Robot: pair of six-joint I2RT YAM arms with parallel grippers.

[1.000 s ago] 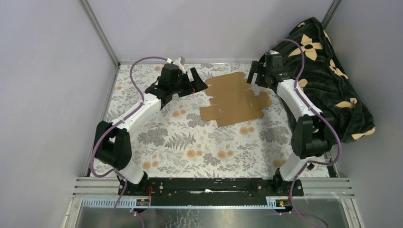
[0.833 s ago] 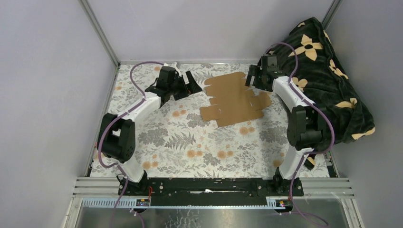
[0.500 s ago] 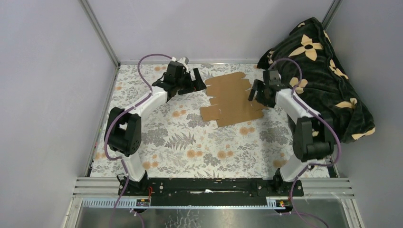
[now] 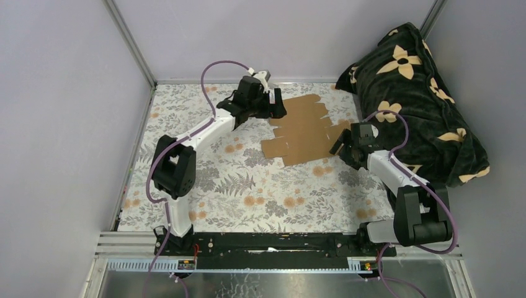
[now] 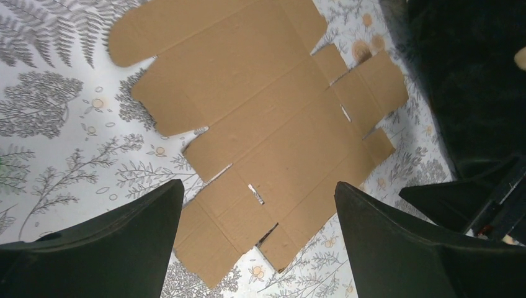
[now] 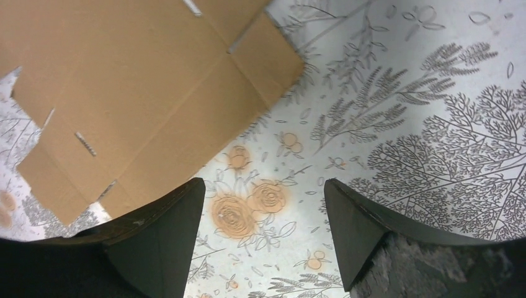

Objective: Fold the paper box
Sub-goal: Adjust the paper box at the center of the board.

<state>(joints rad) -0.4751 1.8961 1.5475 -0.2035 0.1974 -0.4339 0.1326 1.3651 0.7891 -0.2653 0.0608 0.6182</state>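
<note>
1. Hovering at the far-left edge of the box (image 4: 307, 127), the left gripper (image 4: 271, 104) has its jaws spread wide and holds nothing.
2. The right gripper (image 4: 342, 148) sits off the near-right corner, jaws apart and empty.
3. The box lies flat and unfolded on the table (image 4: 236, 186), near a blanket (image 4: 422, 93).
4. One arm should probably pin a middle panel while the other works a finger under an outer flap (a flat sheet offers little edge) and lifts it along the crease.
5. No brand, label or writing can be read.
</note>
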